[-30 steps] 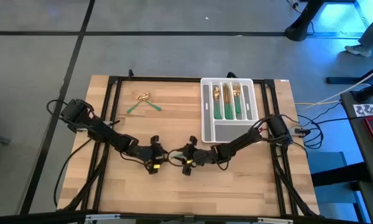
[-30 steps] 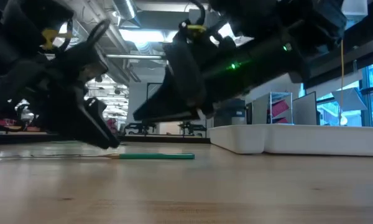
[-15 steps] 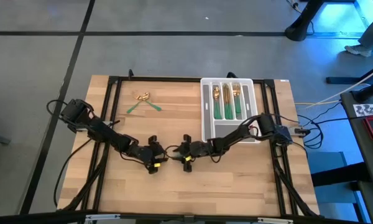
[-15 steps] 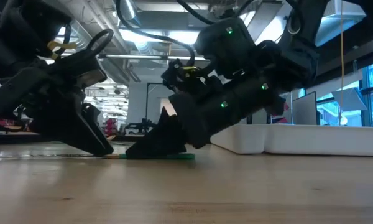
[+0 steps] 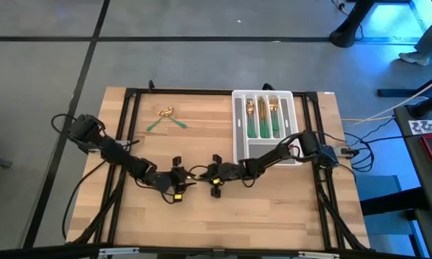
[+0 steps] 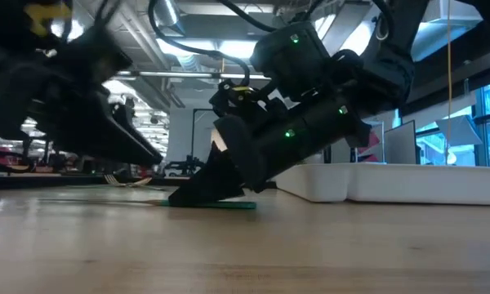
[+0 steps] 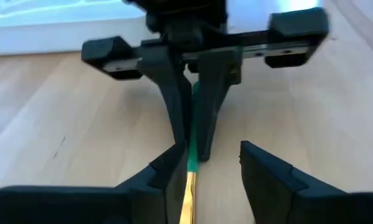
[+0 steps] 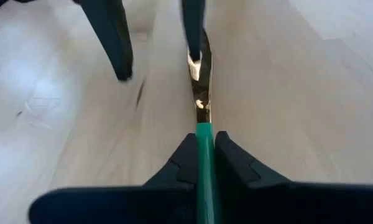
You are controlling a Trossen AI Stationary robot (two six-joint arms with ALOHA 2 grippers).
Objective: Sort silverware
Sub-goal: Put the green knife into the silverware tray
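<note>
Gripping one utensil (image 8: 202,134) in right tool (image 8: 202,163) | left tool (image 7: 206,171) apart | two utensils (image 5: 166,119) loose

Two dark, slim jointed arms are seen, with black cables looped along them. Yellow markings are noted near each wrist. Small green lights are lit on the right arm's housing. Fingers are black, wedge-shaped.

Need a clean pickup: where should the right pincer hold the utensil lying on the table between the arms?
On its green handle, from above with fingers either side. The utensil lies flat; the right pincer is already closed there, and the gold end points toward the open left pincer.
</note>
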